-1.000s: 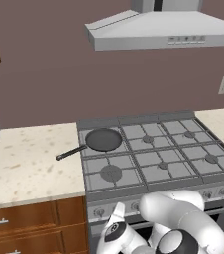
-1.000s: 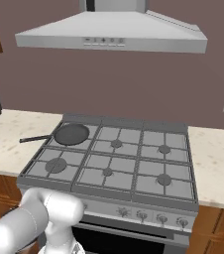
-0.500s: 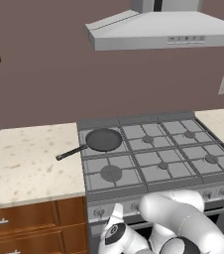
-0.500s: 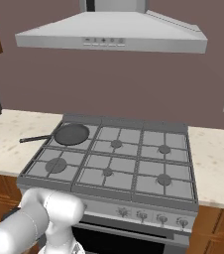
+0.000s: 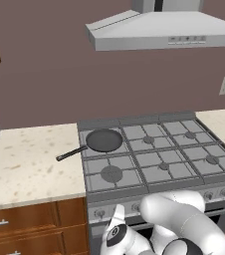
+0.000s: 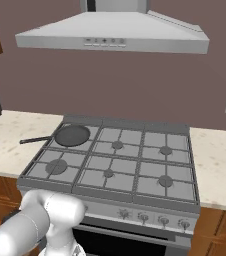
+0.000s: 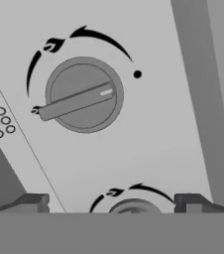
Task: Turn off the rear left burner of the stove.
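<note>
The wide gray steel gas stove (image 5: 154, 164) stands between two speckled beige stone tables (image 5: 30, 159), under a gray range hood (image 6: 112, 35). Its rear left burner (image 5: 102, 141), a square section of gray metal grating in the back corner of the cooktop, carries a round black frying pan (image 5: 103, 140) whose handle reaches out over the left table. No flame can be made out on it in either base view.

The white arm is folded down low in front of the stove's knob row. In the hand view the hand (image 7: 111, 202) is close against the gray control panel, its two dark fingertips (image 7: 32, 201) set well apart with nothing between them. A round gray knob with a raised bar (image 7: 84, 94) sits above them, its bar lined up with the black dot mark (image 7: 137, 74); a second knob (image 7: 134, 207) lies just between the tips, mostly hidden.

Assessment: approach to the controls appears complete; no knob is gripped. Remaining work is closing on the correct knob and rotating it to off. Which of the two knobs serves the rear left burner cannot be determined from the panel markings.
</note>
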